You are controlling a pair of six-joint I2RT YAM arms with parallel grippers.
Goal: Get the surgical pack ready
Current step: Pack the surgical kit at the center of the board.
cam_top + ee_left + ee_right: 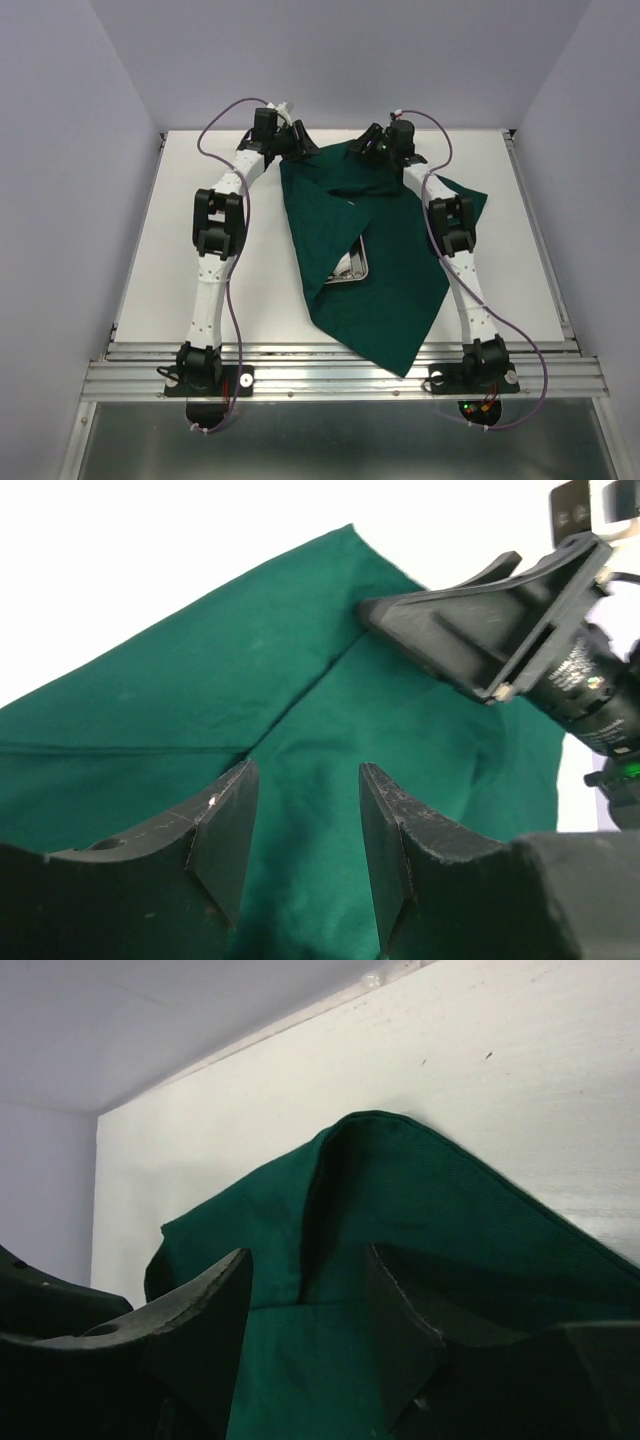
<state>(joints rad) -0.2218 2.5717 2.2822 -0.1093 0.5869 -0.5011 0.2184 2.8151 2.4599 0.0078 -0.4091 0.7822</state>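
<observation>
The dark green drape (385,250) lies crumpled and folded over itself in the middle of the table. A corner of the steel tray (352,268) shows under a fold. The forceps, gauze pads and packet are mostly hidden. My left gripper (292,141) is at the drape's far left corner. In the left wrist view it (307,770) is open over the cloth (250,680), holding nothing. My right gripper (374,146) is at the drape's far edge. In the right wrist view it (308,1252) is open, with a raised fold of cloth (400,1190) just ahead of the fingers.
The white table (200,200) has a raised back edge (300,1020) close behind the grippers. The right gripper's fingers (470,620) show in the left wrist view, close to the left gripper. The drape's near point hangs over the front rail (300,375).
</observation>
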